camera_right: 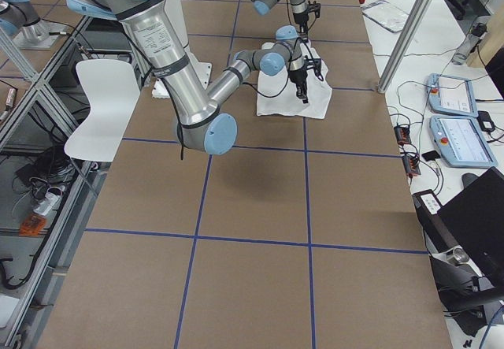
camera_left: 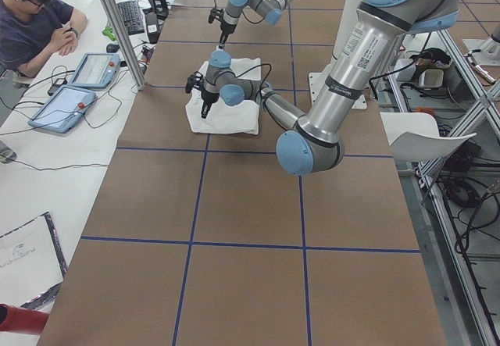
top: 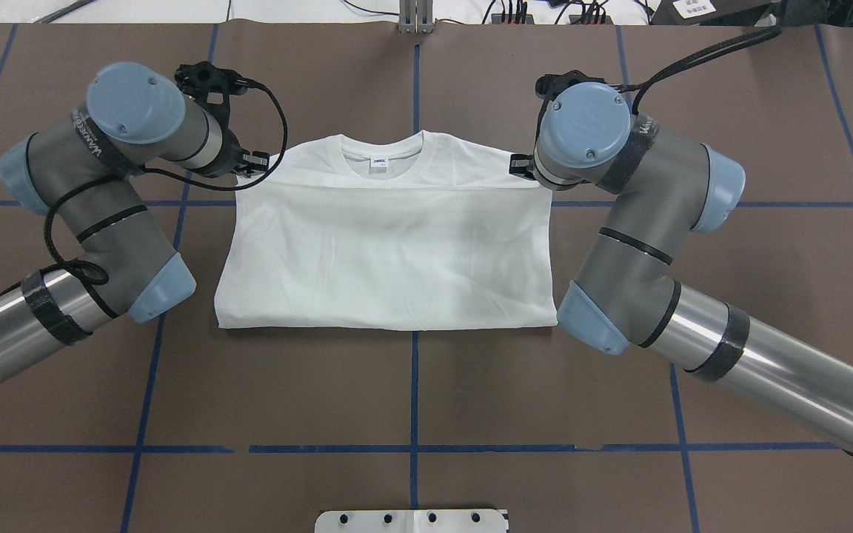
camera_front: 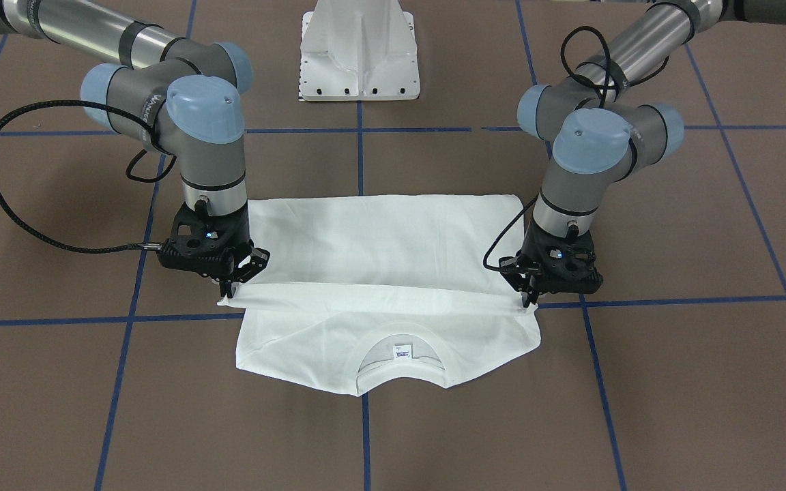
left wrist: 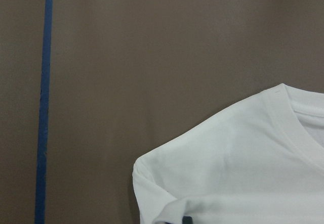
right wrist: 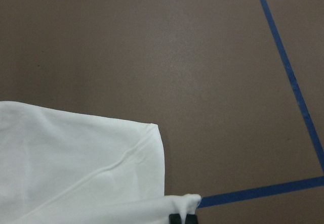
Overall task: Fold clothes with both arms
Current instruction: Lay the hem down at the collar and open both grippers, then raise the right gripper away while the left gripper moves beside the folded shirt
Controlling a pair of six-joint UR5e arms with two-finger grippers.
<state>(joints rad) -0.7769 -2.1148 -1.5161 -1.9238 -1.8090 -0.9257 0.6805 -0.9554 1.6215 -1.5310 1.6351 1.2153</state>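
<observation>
The white T-shirt (camera_front: 379,239) lies flat on the brown table, collar and neck label (camera_front: 403,352) on the side away from the robot. Its lower part is folded up, and the folded edge (camera_front: 379,296) runs across just short of the collar. My left gripper (camera_front: 527,300) is shut on that edge's corner at the shirt's left side and also shows in the overhead view (top: 249,164). My right gripper (camera_front: 230,292) is shut on the other corner, which is slightly raised. In the overhead view the shirt (top: 389,252) lies between both arms. No black text shows on the shirt outside the neck label.
The white pedestal base (camera_front: 360,51) stands behind the shirt at the robot's side. Blue tape lines (camera_front: 366,436) grid the table. In the exterior left view an operator (camera_left: 31,18) sits at a side bench with tablets (camera_left: 94,69).
</observation>
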